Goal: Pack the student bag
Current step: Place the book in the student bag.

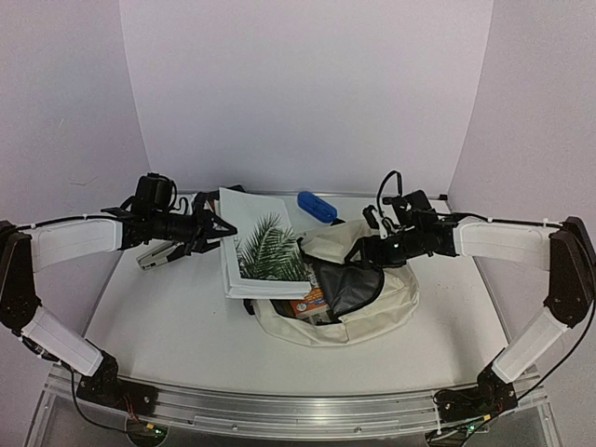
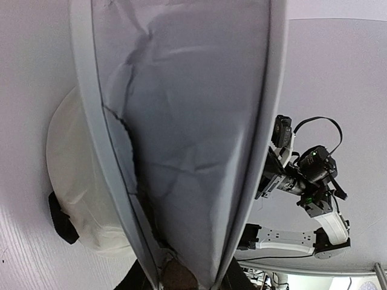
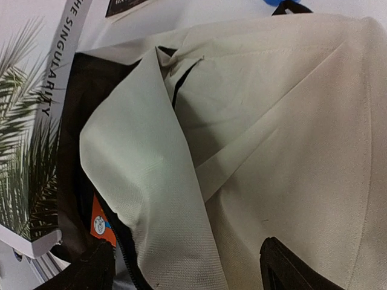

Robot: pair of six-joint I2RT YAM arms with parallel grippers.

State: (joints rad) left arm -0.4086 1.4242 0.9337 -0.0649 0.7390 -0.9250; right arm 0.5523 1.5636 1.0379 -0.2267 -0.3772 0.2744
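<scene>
The student bag (image 1: 372, 303) lies in the middle of the table, cream fabric with its mouth open toward the left and dark lining showing. My left gripper (image 1: 216, 229) is shut on a white book (image 1: 261, 247) with a palm-leaf cover, held tilted, its lower corner at the bag's mouth. In the left wrist view the book (image 2: 193, 121) fills the frame, clamped at the bottom by the gripper (image 2: 184, 281). My right gripper (image 1: 369, 250) stands open at the bag's top flap. In the right wrist view the flap (image 3: 151, 181) lies between its dark fingertips (image 3: 290, 269).
An orange-labelled item (image 1: 312, 304) sits inside the bag, also visible as an orange label (image 3: 100, 220). A blue object (image 1: 317, 207) lies at the back behind the bag. A silver and black tool (image 1: 158, 257) rests under the left arm. White walls close in the table.
</scene>
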